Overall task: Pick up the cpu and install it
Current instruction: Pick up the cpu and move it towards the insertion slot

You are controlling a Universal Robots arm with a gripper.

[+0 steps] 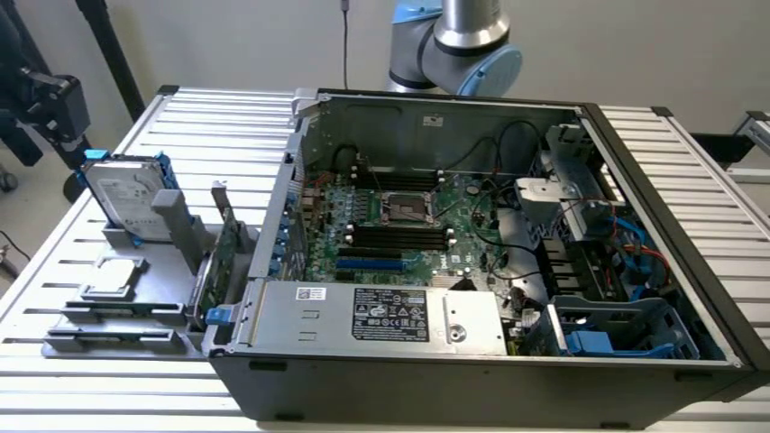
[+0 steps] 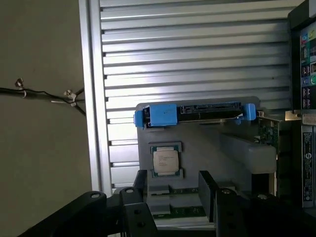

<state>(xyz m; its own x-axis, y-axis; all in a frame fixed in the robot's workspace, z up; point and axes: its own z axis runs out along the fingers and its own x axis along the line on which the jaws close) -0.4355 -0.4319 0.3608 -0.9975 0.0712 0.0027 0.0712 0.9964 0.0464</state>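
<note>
The cpu (image 1: 111, 275) (image 2: 165, 159), a small flat square chip with a dull silver metal top, lies flat in a shallow recess of a grey plastic holder (image 1: 121, 311). The holder stands on the slatted aluminium desk (image 1: 673, 162), just beside the open black computer case (image 1: 481, 383), on the exterior view's left of it. The chip is outside the case, apart from the green motherboard (image 1: 416, 239) that lies on the case's floor.

A silver hard drive with blue side rails (image 1: 126, 194) stands upright in the same holder, beside the case and nearer the case's far end than the cpu. Inside the case, along its near wall, sits a big grey metal box with a black label (image 1: 373, 316).

In the wrist view the black fingers (image 2: 207, 197) stand well apart with nothing clamped between them. They hang over the holder beside the case, short of the cpu and not touching it. The grey and blue robot arm (image 1: 463, 41) rises behind the case's far wall.
</note>
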